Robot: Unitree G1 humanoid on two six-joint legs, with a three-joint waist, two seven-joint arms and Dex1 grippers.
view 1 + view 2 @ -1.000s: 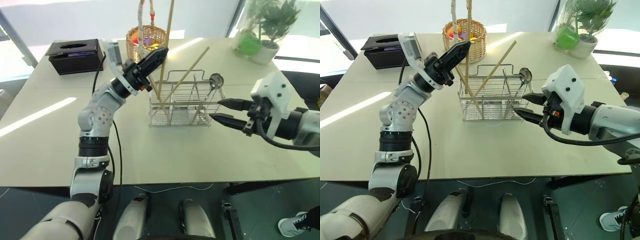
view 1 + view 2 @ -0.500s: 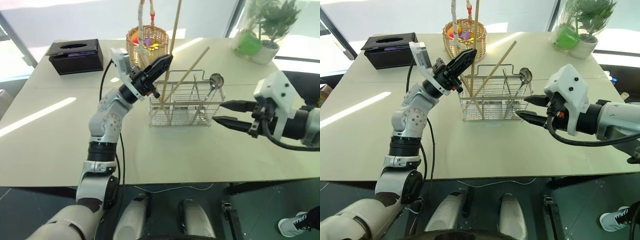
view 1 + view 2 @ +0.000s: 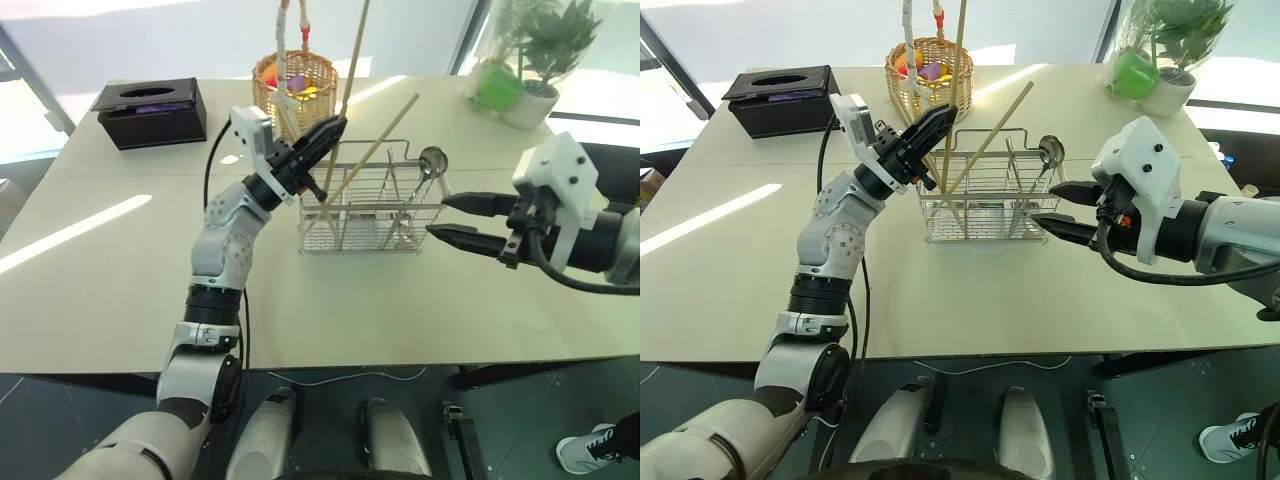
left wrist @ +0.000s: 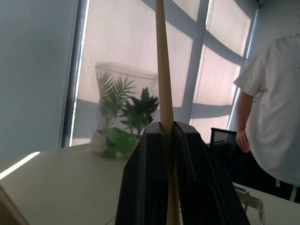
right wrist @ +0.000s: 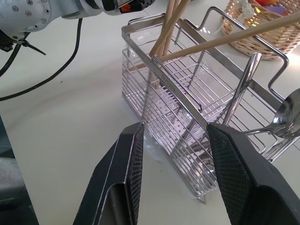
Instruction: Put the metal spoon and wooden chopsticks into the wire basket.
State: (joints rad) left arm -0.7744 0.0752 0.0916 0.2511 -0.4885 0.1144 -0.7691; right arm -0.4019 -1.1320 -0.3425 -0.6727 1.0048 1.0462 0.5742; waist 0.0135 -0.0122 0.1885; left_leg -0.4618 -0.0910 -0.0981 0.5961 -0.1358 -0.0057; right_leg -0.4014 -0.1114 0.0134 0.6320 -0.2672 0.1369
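Left pincer [image 3: 334, 128] clamps one chopstick [image 3: 350, 70] near upright, so we can lower its foot into the wire basket [image 3: 372, 207]. Beside it, another chopstick [image 3: 385, 131] and the spoon [image 3: 431, 160] already lean inside. Our right pincer [image 3: 444, 215] waits half open and empty just beside the basket, above the tabletop [image 3: 100, 260].

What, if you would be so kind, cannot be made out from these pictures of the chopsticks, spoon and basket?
- The held chopstick: its top is cut off by the edge of both eye views.
- Its lower end: whether it touches the wire basket floor, hidden behind wires.
- The metal spoon: its handle's lower end, lost among the dividers.
- The wicker basket contents: too small to name.
- The person: cut off in the left wrist view.
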